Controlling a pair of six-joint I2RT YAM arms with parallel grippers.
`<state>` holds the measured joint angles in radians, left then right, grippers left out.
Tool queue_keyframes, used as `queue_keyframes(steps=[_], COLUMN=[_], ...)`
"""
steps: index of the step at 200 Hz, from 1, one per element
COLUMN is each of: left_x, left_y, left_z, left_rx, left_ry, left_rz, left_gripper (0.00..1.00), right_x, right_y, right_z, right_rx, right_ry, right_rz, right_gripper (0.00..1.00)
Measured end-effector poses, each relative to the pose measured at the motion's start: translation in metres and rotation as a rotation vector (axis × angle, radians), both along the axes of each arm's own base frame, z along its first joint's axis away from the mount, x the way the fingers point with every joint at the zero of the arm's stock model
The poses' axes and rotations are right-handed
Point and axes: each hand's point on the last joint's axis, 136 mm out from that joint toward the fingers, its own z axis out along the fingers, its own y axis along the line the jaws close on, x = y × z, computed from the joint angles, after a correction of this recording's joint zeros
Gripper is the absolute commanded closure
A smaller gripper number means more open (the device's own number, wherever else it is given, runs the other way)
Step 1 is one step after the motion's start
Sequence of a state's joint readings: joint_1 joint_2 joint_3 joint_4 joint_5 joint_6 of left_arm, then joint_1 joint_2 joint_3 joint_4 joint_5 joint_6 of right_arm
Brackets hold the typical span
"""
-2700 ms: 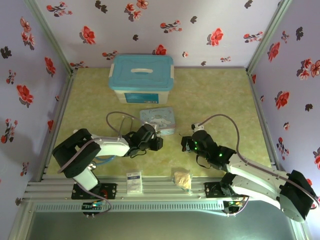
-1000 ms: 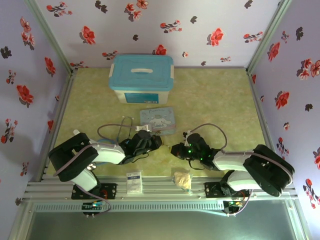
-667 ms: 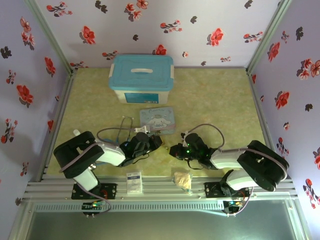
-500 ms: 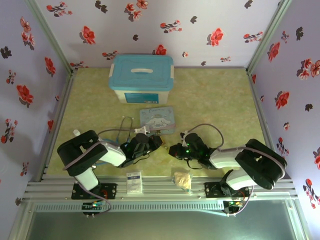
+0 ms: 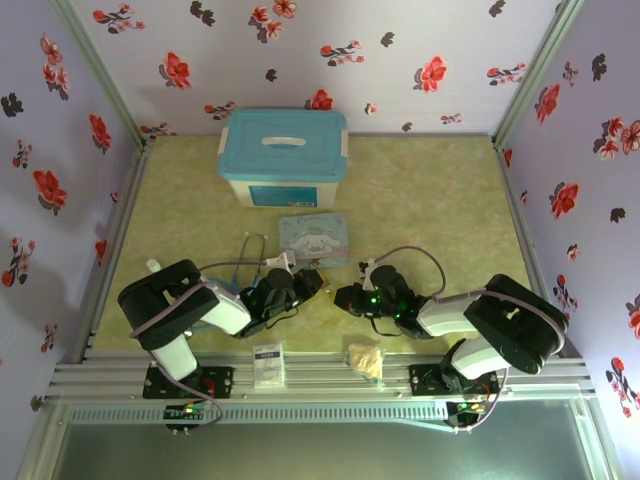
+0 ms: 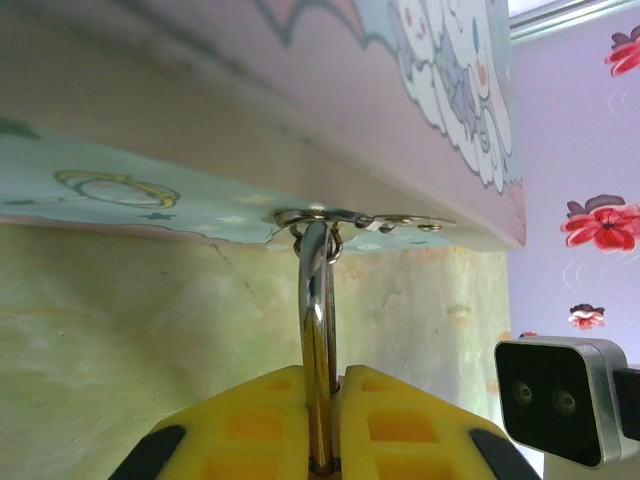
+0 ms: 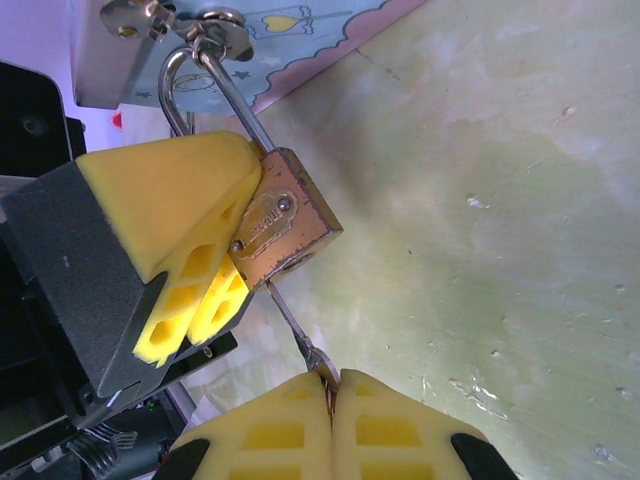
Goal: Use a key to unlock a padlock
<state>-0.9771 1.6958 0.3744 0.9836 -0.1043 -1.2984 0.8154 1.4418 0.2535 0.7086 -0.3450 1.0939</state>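
Flowered purple walls close in a pale green tabletop [image 5: 430, 200], and from above we see a cartoon tin [image 5: 314, 238] at its middle, with the left hand [image 5: 303, 284] and right hand [image 5: 347, 298] meeting just in front of the tin's near edge. A blue-lidded box [image 5: 283, 155] stands behind the tin; a beige wad [image 5: 364, 358] and a white card [image 5: 267, 365] lie nearer the arms. In the left wrist view, the shackle [image 6: 317, 330] runs from the tin's hasp [image 6: 350, 218] straight down between the left hand's closed yellow pads. In the right wrist view, the padlock [image 7: 288, 232] hangs off the tin's hasp, clamped by the left hand, while the right hand is shut on the key [image 7: 290, 318], whose blade is still outside the keyhole. We judge the turn risky: the thin key could slip or bend, or the lock could swivel and drag the tin. We count one padlock, one key, one tin, one box, one wad, one card and two hands.
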Motion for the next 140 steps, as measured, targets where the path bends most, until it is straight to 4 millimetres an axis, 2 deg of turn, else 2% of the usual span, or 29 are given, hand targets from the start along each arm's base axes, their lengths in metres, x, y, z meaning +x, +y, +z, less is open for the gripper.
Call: queue_keyframes(steps=[140], left_x=[0.003], left_y=[0.001], left_z=[0.009], left_rx=[-0.068], left_ry=[0.005], left_rz=[0.035], left_gripper=[1.0], right_x=[0.012], right_y=[-0.002], right_z=[0.0], right_rx=[0.065], right_ry=[0.038], right_rz=[-0.023], right_gripper=[1.0])
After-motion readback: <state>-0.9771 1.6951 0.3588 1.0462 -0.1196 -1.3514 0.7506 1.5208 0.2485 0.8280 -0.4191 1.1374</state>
